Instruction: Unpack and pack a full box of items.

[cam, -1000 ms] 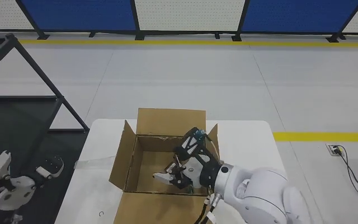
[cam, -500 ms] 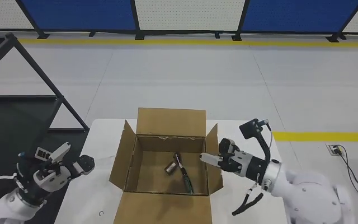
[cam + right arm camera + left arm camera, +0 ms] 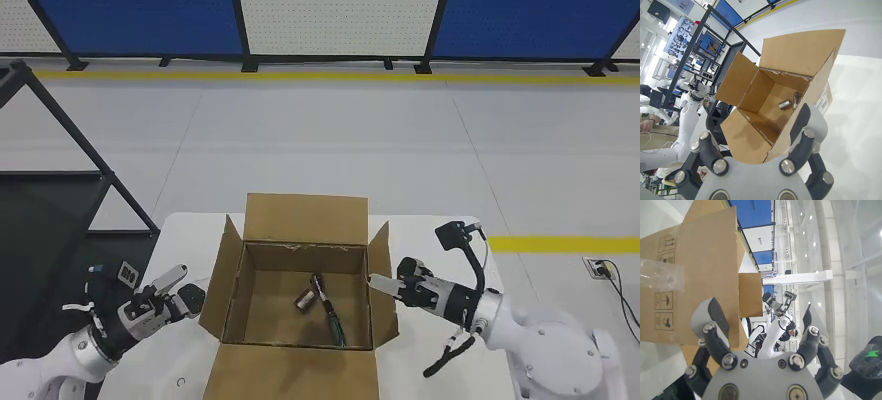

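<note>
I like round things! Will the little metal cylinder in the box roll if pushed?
Probably: the metal cylinder lies on its side on the box floor. It looks like shiny metal, so likely heavy for its size and slippery.

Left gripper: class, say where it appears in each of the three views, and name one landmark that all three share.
Top view: the left gripper is close outside the side flap of the cardboard box.
Left wrist view: it is the near gripper, fingers open, facing the box's printed outer wall.
Right wrist view: it is far off, beyond the box's far flap.
Shared landmark: the cardboard box.
</note>
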Action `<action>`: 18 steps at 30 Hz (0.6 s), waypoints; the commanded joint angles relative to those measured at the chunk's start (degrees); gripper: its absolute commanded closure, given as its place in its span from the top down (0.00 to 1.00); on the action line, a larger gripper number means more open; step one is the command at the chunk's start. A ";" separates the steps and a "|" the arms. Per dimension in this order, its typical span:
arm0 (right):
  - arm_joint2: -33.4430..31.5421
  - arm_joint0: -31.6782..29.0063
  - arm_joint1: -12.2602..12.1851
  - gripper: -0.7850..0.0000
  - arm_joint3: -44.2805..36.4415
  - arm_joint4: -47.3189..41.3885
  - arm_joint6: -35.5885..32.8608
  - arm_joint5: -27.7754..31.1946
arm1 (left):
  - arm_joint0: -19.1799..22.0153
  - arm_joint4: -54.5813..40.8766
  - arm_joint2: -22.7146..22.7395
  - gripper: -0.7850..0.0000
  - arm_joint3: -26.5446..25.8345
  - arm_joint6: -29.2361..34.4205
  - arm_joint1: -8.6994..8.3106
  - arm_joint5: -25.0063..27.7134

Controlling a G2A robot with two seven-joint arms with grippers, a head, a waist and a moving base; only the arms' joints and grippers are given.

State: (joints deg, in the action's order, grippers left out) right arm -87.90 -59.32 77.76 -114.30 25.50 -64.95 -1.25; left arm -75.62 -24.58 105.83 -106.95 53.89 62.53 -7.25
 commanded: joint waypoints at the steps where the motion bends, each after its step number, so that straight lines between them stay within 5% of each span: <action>1: 0.89 1.17 -0.17 1.00 2.10 1.26 0.17 -1.61 | 0.11 -0.01 -1.16 1.00 -0.29 -0.70 -0.04 -0.23; 18: 11.83 7.96 -0.64 1.00 11.62 -6.07 -1.53 2.84 | -1.21 4.16 -7.94 1.00 -1.67 -3.02 -0.51 0.64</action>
State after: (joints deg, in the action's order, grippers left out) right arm -77.07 -51.97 77.09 -103.56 19.77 -66.65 1.42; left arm -76.73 -20.57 98.39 -108.57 51.12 62.04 -6.60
